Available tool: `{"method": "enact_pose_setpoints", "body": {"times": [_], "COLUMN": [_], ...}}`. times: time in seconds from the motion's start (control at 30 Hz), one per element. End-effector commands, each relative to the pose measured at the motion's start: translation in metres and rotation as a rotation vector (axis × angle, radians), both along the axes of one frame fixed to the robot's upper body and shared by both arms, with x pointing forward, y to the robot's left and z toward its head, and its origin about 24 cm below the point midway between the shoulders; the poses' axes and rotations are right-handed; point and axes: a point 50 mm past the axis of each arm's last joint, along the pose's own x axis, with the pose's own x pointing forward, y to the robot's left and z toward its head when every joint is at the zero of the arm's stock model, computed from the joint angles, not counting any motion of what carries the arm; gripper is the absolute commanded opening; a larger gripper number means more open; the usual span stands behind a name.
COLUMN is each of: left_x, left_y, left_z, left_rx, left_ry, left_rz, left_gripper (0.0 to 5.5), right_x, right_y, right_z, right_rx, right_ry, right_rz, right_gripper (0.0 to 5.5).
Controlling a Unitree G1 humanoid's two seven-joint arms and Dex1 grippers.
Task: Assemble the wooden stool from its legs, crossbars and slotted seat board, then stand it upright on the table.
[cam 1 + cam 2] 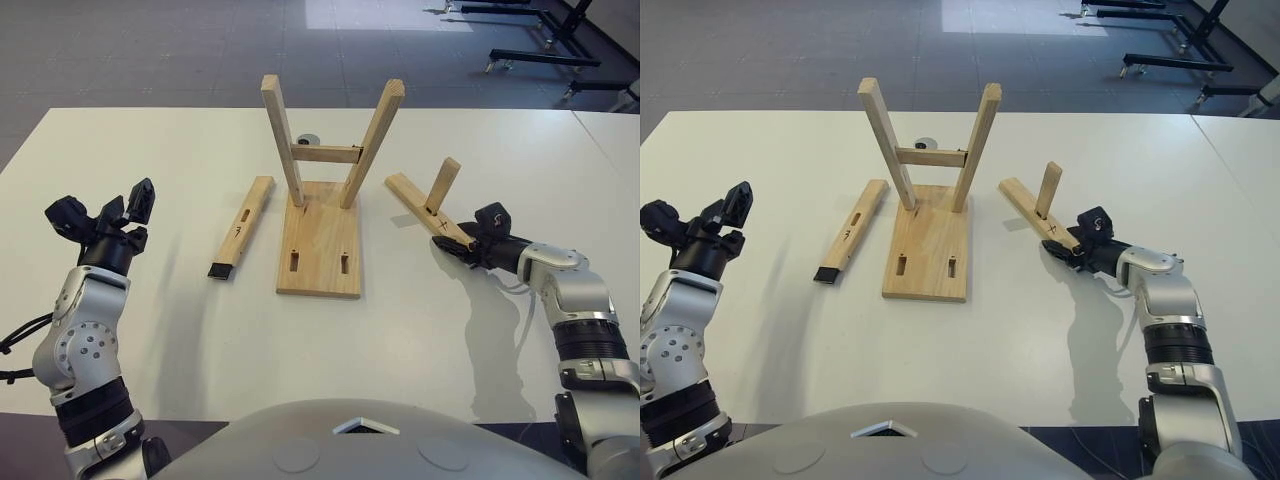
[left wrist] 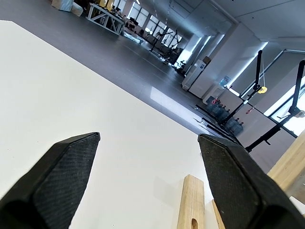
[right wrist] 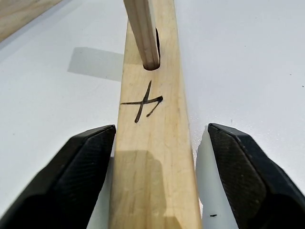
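Partly built, the stool sat upside down mid-table, and I had both grippers open.
I saw the seat board (image 1: 320,250) flat on the table (image 1: 150,340), two legs (image 1: 282,140) standing in its far slots, a crossbar (image 1: 326,154) joining them. My right gripper (image 1: 460,248) straddled the near end of a lying leg (image 3: 150,157), jaws narrowly apart. My left gripper (image 1: 105,208) hovered wide open to the left of a loose leg (image 1: 243,226).
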Motion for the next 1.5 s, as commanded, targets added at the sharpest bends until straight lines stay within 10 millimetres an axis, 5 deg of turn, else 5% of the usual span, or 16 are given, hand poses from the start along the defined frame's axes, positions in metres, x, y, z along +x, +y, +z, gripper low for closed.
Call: {"method": "enact_pose_setpoints", "body": {"times": [0.03, 0.17, 0.37, 0.53, 0.63, 0.77, 0.87, 0.97, 1.17, 1.5], "left_x": [0.001, 0.001, 0.002, 0.007, 0.016, 0.028, 0.033, 0.031, 0.036, 0.037], "left_y": [-0.001, -0.001, -0.002, 0.000, 0.001, -0.008, -0.030, -0.052, -0.047, -0.080], "left_z": [-0.002, -0.003, -0.002, 0.023, 0.076, 0.133, 0.184, 0.219, 0.234, 0.247], "left_rx": [0.000, -0.003, -0.008, -0.112, -0.335, -0.515, -0.536, -0.504, -0.446, -0.374], "left_ry": [0.004, 0.006, 0.005, -0.089, -0.270, -0.339, -0.387, -0.518, -0.622, -0.649], "left_rz": [0.005, 0.009, 0.003, -0.033, -0.114, -0.268, -0.430, -0.634, -0.927, -1.211], "left_gripper": [3.78, 3.78, 3.78, 3.78, 3.78, 3.78, 3.78, 3.78, 3.78, 3.78], "right_x": [-0.015, -0.015, -0.008, 0.019, 0.051, 0.070, 0.075, 0.069, 0.069, 0.056], "right_y": [-0.004, -0.003, -0.012, -0.043, -0.052, -0.034, 0.006, 0.060, 0.110, 0.157], "right_z": [-0.022, -0.020, -0.013, 0.027, 0.101, 0.188, 0.263, 0.306, 0.329, 0.305], "right_rx": [-0.027, -0.037, 0.050, 0.186, 0.231, 0.232, 0.293, 0.477, 0.848, 1.030], "right_ry": [0.140, 0.130, 0.086, -0.087, -0.330, -0.553, -0.692, -0.684, -0.444, -0.157], "right_rz": [-0.003, 0.021, -0.070, -0.256, -0.258, -0.147, 0.059, 0.337, 0.657, 0.929], "right_gripper": [2.87, 2.15, 2.07, 2.06, 2.06, 2.06, 2.06, 2.06, 2.06, 2.06]}}
